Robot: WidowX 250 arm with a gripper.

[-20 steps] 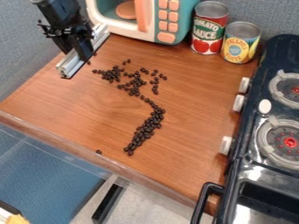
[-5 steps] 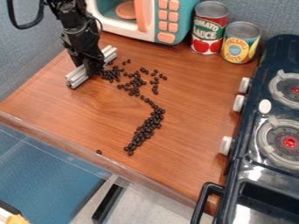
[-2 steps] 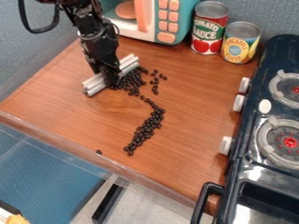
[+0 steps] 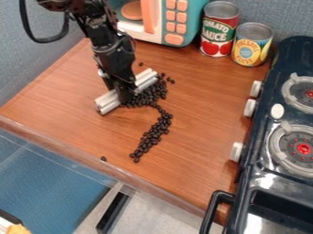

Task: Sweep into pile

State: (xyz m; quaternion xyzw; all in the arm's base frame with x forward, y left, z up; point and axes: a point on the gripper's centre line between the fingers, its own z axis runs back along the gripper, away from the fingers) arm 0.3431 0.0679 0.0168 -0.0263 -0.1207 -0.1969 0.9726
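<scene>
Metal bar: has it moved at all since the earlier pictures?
Yes, the metal bar has moved down and right in the view, farther from the microwave.

Silver bar [image 4: 109, 101] against dark beans [image 4: 160, 124], wooden counter [image 4: 67, 119]

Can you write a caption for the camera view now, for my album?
The robot's gripper holds a metal bar against dark beans.

From where I stand, the gripper [image 4: 125, 93] hides the middle of the metal bar [image 4: 107, 101], and the beans [image 4: 151, 95] against it bunch too tightly to count. The arm [image 4: 112, 45] and microwave [image 4: 194, 22] run off the top, the stove [image 4: 264, 182] off the right and bottom. I can't make out that yellow thing [image 4: 17, 229], cut off at lower left.
</scene>
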